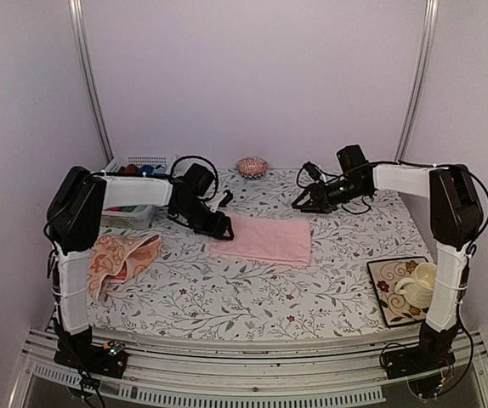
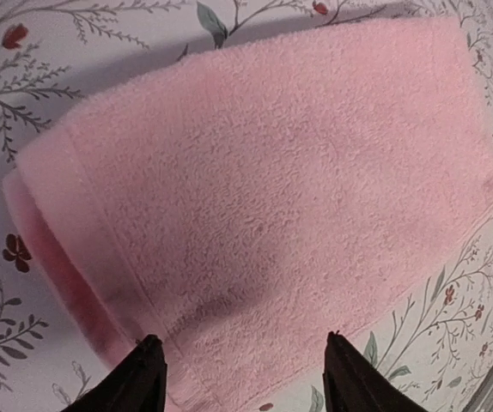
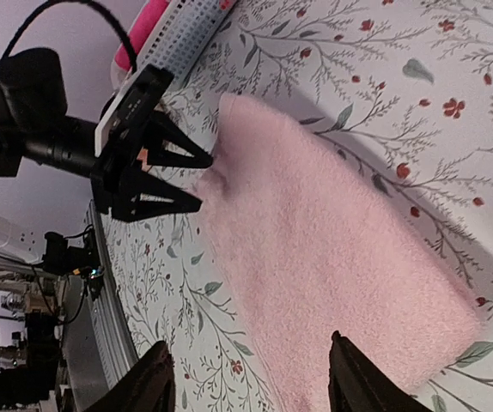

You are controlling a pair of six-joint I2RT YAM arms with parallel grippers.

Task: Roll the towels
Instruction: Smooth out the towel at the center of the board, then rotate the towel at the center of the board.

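Flatly spread, the pink towel (image 1: 265,240) lies mid-table (image 1: 227,297), its long axis running left to right and dipping slightly toward the near edge at its right end. The left short end shows a thicker folded lip. The left gripper (image 1: 224,227) sits at that left end with its fingers spread apart, gripping nothing. The right gripper (image 1: 298,204) hovers by the towel's far right corner, jaws likewise parted and empty. The peach patterned towel (image 1: 121,259) lies crumpled at the table's left edge, no clear axis. Two towels in all. One white basket (image 1: 146,159) at the far left holds bright cloths (image 1: 139,170); I cannot tell how many. One tray (image 1: 386,276) at the near right carries one cream mug (image 1: 420,285)
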